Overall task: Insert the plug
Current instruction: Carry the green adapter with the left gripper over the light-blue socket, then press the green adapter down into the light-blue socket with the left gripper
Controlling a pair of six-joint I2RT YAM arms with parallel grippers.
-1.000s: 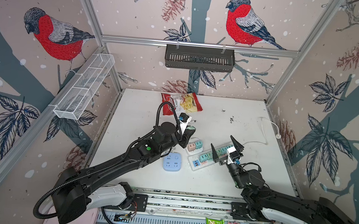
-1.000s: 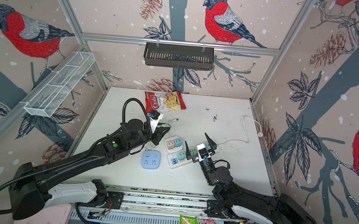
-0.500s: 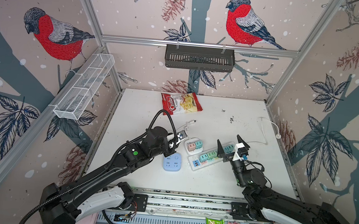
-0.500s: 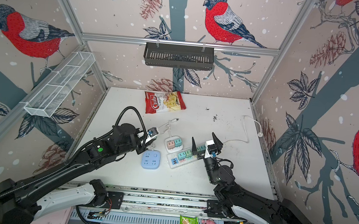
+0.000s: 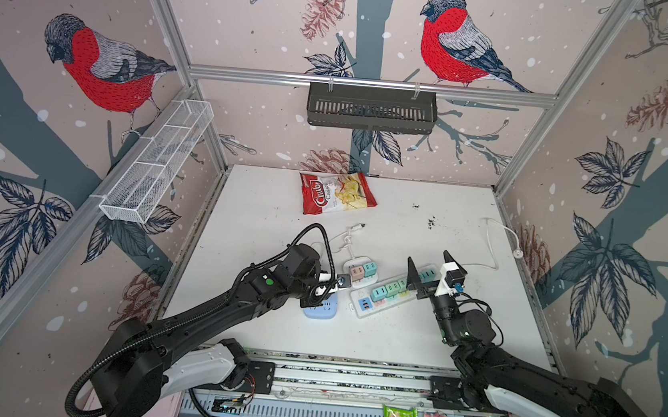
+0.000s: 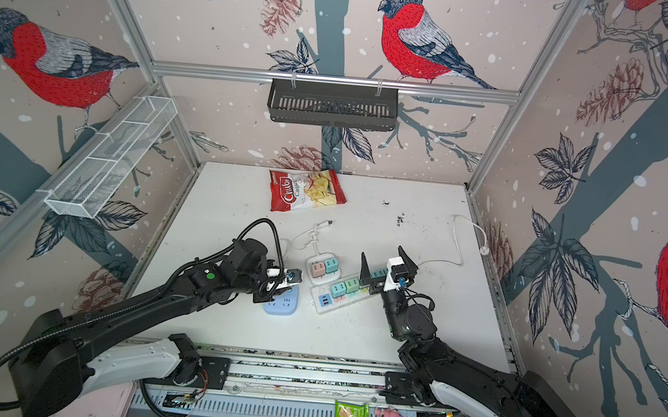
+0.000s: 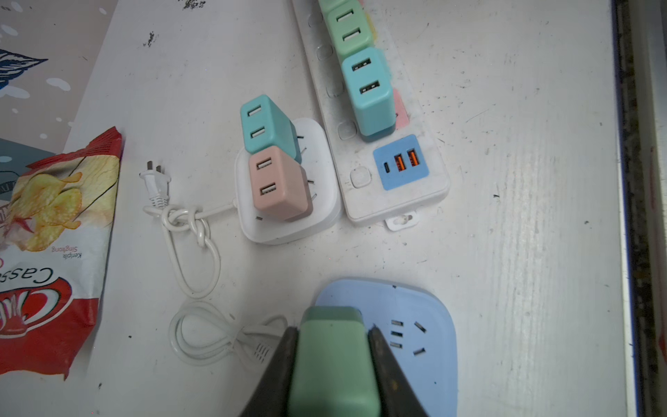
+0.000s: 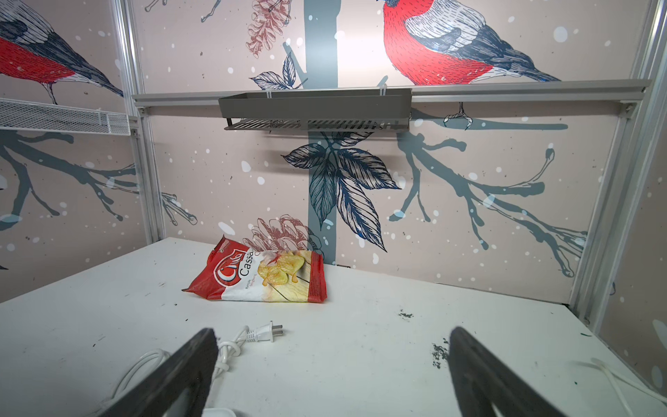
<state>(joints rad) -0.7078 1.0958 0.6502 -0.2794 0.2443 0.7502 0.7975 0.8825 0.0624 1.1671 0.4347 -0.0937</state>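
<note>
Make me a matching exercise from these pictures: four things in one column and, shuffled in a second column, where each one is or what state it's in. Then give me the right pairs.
Column one
1. green charger
2. pink charger
3. chip bag
4. right gripper

Column two
A. lying flat toward the back, away from both arms
B. open, holding nothing
C. clamped in the left gripper
D. plugged into the white square socket

Pairs: 1-C, 2-D, 3-A, 4-B
</note>
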